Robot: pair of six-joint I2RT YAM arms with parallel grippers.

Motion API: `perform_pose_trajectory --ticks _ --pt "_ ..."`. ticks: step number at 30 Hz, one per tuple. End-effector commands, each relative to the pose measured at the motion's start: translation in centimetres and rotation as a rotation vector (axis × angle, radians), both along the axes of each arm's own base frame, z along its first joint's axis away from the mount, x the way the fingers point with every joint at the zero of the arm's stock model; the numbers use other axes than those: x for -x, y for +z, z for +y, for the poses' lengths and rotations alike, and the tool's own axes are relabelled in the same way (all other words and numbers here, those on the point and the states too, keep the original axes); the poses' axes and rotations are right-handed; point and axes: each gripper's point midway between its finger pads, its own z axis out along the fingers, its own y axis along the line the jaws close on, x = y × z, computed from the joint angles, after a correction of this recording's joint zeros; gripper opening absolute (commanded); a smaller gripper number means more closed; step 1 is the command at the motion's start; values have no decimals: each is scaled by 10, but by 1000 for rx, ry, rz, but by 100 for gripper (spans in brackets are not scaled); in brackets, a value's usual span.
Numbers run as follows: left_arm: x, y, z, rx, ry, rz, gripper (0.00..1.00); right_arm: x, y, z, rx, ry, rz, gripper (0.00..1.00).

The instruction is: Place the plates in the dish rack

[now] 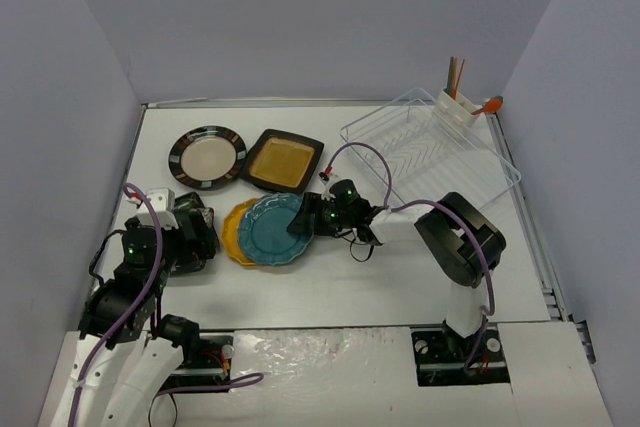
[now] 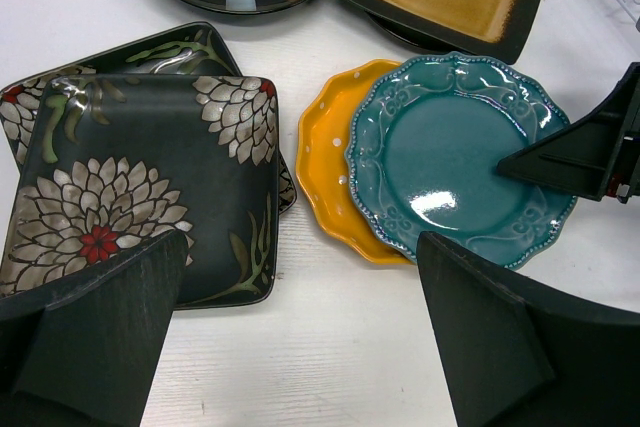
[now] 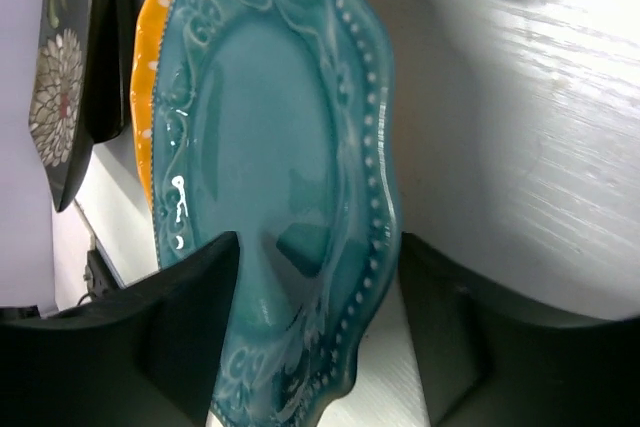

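left tool: fully open and empty. It hangs over the stacked floral plates.
floral square plates: two of them, black, one on the other, at the left of the table. The raised corners look like the only place to pinch.
striped-rim round plate: lies flat at the back left, just beside the amber one.
yellow scalloped plate: lies under the teal plate, with only its left crescent showing.
teal scalloped plate: near the middle of the table, resting on the yellow plate and well apart from the rack. The glaze is glossy, so I judge it stiff, fairly heavy, slick and easy to chip.
black square plate with amber centre: lies flat behind the teal plate.
right tool: jaws part open and straddling the teal plate's beaded right rim. One finger is over the face and the other outside the edge with table showing between, so nothing is clamped yet.
hold point: the right rim, where the teal plate seems to ride up off the table. I would bite deep, past the beading.
dish rack: white wire, at the back right, with its cutlery caddy at the far corner. No plates are in it.
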Motion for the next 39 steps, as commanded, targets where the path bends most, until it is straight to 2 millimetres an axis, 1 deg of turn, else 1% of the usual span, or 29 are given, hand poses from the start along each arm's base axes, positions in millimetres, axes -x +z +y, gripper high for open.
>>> perform_pose_trajectory --ticks 1,2,5,11,15,19,21,22,24,26,28,30,32,35,37,38,39 --pt "-12 22 -3 11 -6 -74 97 -15 39 21 -145 32 -78 53" --pt "-12 22 -3 10 -6 -73 97 -15 39 22 -148 31 -77 49" --pt "-13 22 -4 12 -6 -71 97 -16 38 19 -149 24 -79 33" --pt "-14 22 -4 11 -10 -74 97 -20 47 7 -143 7 -96 9" --pt "-14 22 -5 11 -14 -70 97 -18 66 5 -154 16 -119 0" --pt "-14 22 -5 10 -13 -70 97 -13 95 2 -163 39 -142 0" --pt "-13 23 -5 11 -13 -74 97 -13 127 2 -167 66 -204 0" --pt "-13 23 -5 11 -13 -75 97 -11 133 -2 -155 71 -206 0" --pt "-13 23 -4 12 -11 -74 97 -15 161 -8 -138 88 -286 0" --pt "-13 23 -4 9 -9 -74 97 -23 187 -25 -108 75 -362 0" --pt "-13 23 -3 8 -8 -75 97 -39 214 -49 -86 32 -422 0" --pt "-13 24 -3 7 -8 -76 97 -50 248 -75 -56 3 -527 0" --pt "-14 25 -3 1 -10 -79 97 -56 283 -96 -23 -13 -652 0" --pt "-18 27 -1 -25 -11 -86 97 -82 318 -163 109 -136 -778 0" --pt "-21 27 -1 -40 -17 -84 97 -97 339 -207 194 -187 -852 0" --pt "-22 28 -1 -43 -18 -88 97 -100 342 -219 219 -196 -862 0" --pt "-24 28 -1 -51 -20 -87 97 -106 353 -237 266 -221 -908 0"
